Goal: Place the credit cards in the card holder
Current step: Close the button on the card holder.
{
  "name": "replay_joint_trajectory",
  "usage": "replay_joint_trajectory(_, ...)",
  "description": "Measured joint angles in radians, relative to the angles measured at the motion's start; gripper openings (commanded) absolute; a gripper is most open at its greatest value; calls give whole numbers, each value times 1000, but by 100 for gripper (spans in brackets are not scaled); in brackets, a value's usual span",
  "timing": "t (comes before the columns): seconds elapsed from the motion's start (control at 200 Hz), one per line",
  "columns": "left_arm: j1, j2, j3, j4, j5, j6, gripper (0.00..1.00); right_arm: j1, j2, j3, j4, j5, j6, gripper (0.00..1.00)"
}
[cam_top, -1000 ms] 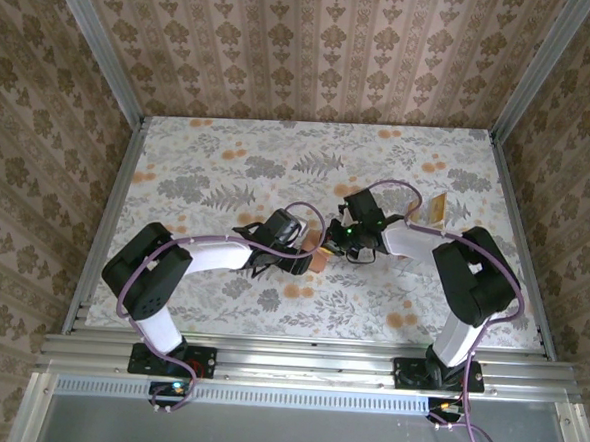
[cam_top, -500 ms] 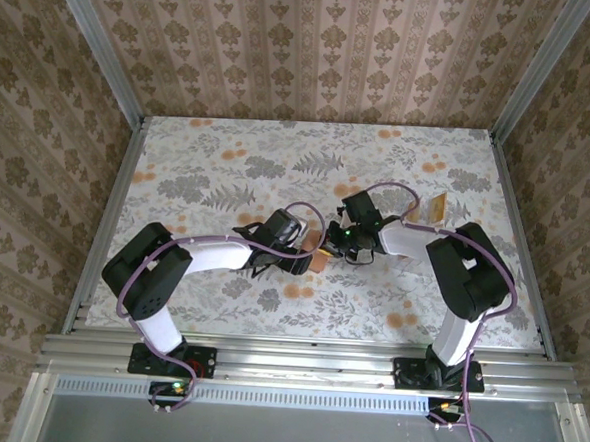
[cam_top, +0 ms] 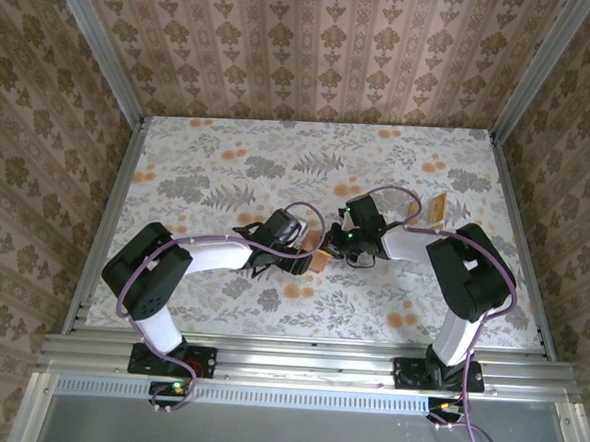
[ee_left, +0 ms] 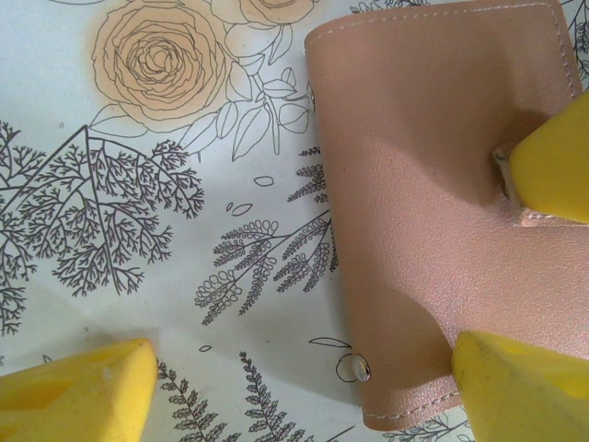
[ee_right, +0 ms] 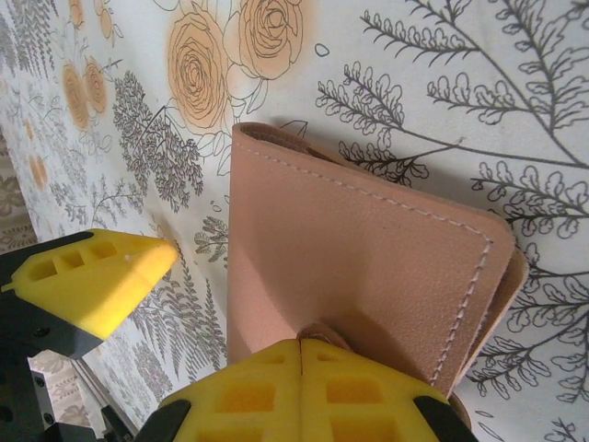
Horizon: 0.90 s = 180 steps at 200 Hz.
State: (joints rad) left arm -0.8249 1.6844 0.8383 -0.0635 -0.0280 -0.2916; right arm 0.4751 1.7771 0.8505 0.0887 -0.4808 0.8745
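The reddish-brown card holder [ee_left: 423,203] lies flat on the floral tabletop [cam_top: 228,177], between my two grippers in the top view [cam_top: 319,262]. My left gripper [ee_left: 304,387] is open, straddling its left edge; one finger [ee_left: 520,387] rests on the leather, the other [ee_left: 78,391] on the table. My right gripper [ee_right: 302,391] is shut, pinching a small tab of the card holder [ee_right: 368,249] at its tips, and the leather creases around them. Tan-yellow credit cards [cam_top: 437,208] lie at the right of the table, behind the right arm.
Metal rails [cam_top: 110,220] border the table's sides, and patterned walls rise behind them. A clear tray [cam_top: 413,203] sits beside the cards. The right forearm [cam_top: 409,243] runs close past that tray.
The right arm has shifted slightly, its wrist drawing a little nearer the card holder. The left arm and the card holder have stayed put.
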Motion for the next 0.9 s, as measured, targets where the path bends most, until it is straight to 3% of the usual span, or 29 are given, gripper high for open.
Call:
replay_joint_trajectory(0.41, -1, 0, 2, -4, -3, 0, 85, -15, -12, -82, 131, -25, 20, 0)
replay_joint_trajectory(0.9, -6, 0, 5, -7, -6, 0, 85, -16, 0, -33, 26, -6, -11, 0)
